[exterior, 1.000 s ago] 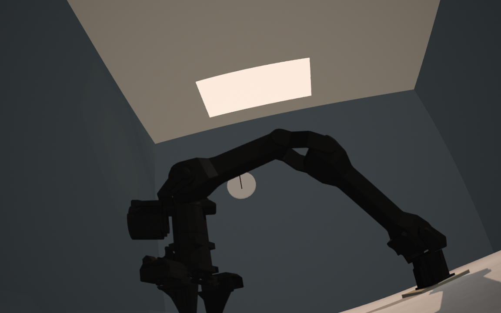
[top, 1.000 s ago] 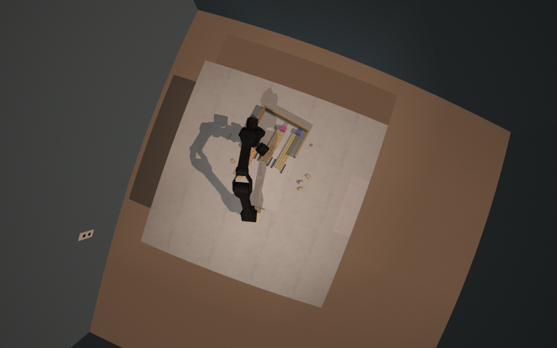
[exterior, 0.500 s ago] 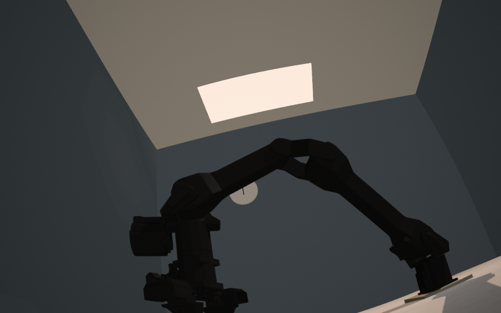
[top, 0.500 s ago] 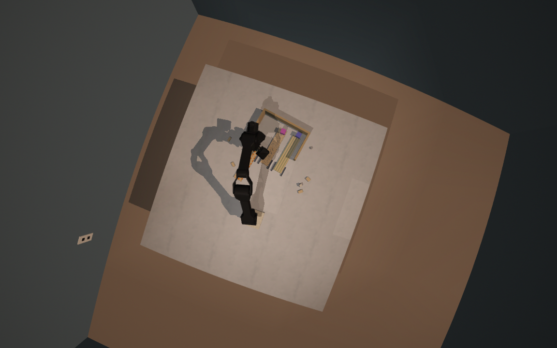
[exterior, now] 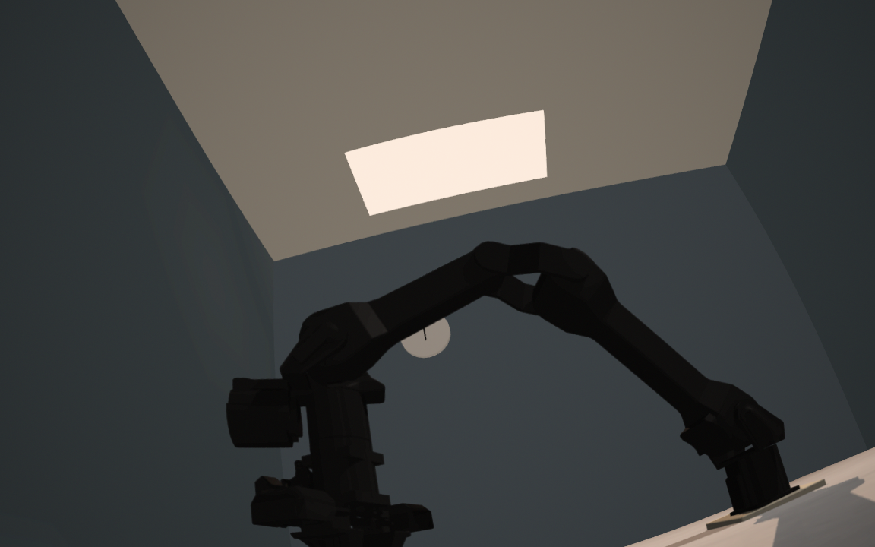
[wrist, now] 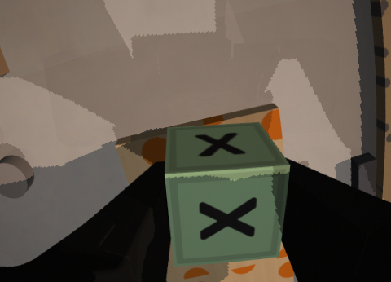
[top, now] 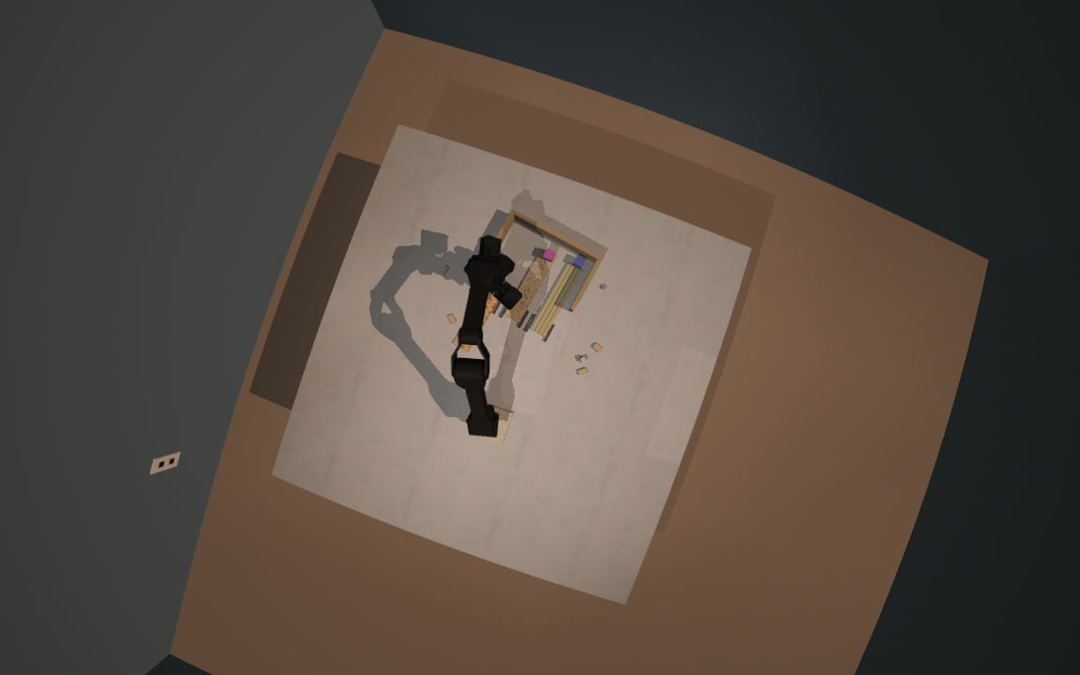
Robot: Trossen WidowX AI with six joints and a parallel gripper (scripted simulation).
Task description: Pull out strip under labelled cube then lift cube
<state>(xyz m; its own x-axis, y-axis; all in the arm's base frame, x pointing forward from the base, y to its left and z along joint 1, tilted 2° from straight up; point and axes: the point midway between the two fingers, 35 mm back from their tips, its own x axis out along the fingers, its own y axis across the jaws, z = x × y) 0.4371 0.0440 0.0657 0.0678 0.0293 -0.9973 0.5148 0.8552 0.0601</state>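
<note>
A green cube marked with a black X (wrist: 228, 217) is in the middle of the wrist view. My gripper (wrist: 217, 171) is shut on it, with a black finger at each side. A wooden strip with orange dots (wrist: 155, 151) (top: 489, 308) lies below the cube, its end showing past the cube. I cannot tell whether the cube touches the strip. In the top view the arm hides the cube. In the exterior view the fingertips are below the picture.
A speckled strip (top: 529, 293) (wrist: 386, 66) and a striped strip (top: 556, 302) lie to the right, with a magenta cube (top: 548, 254) and a blue cube (top: 579, 262) at their far ends. A wooden wall (top: 556, 233) stands behind. Small blocks (top: 596, 346) lie further right.
</note>
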